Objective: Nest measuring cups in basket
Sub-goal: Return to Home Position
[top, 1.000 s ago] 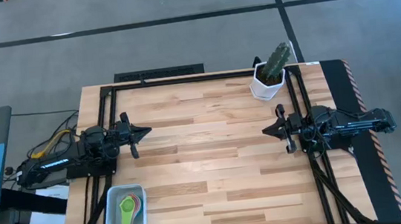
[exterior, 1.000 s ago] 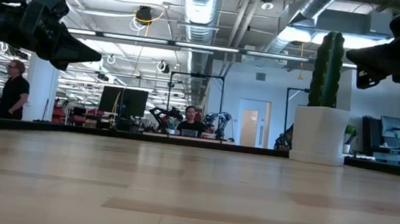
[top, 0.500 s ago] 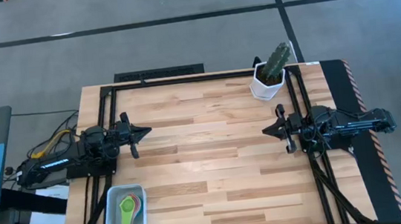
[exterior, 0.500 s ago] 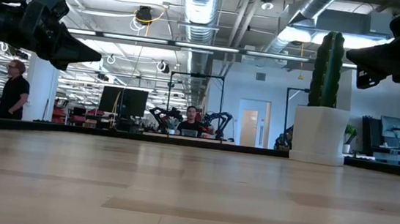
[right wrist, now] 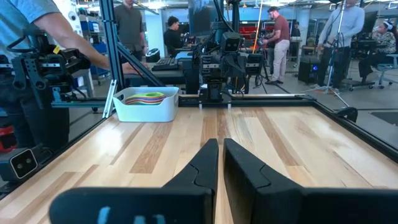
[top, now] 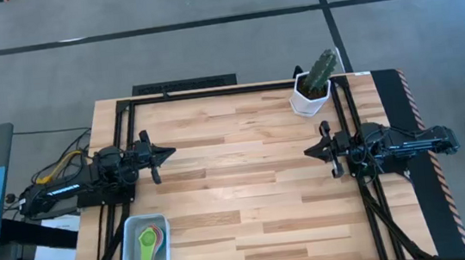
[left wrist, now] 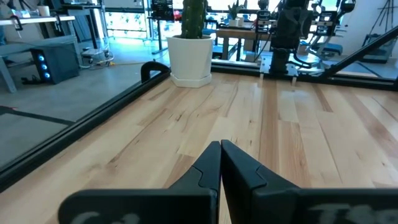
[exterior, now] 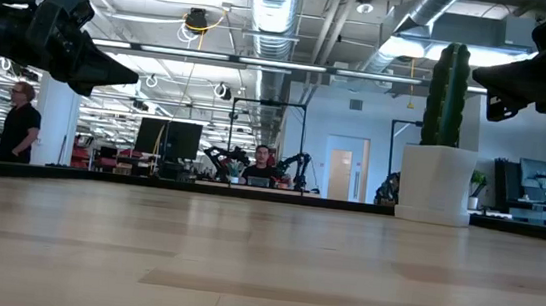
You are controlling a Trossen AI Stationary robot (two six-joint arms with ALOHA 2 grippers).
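The pale basket [top: 132, 258] stands at the table's near left corner, its base on the wood. Inside it lie the measuring cups [top: 151, 242], stacked one in another, with a green one on top and pink and orange rims showing; in the right wrist view the basket [right wrist: 146, 109] holds the same coloured stack [right wrist: 148, 96]. My left gripper [top: 170, 150] hovers shut over the left side, pointing level toward the right. My right gripper [top: 307, 151] hovers slightly open over the right side, pointing level toward the left. Both hold nothing.
A white faceted pot with a cactus [top: 311, 90] stands at the far right of the table, near my right arm. Black frame rails [top: 211, 90] run along the table's edges. Bare wood lies between the two grippers. People stand and sit in the room beyond [right wrist: 283, 37].
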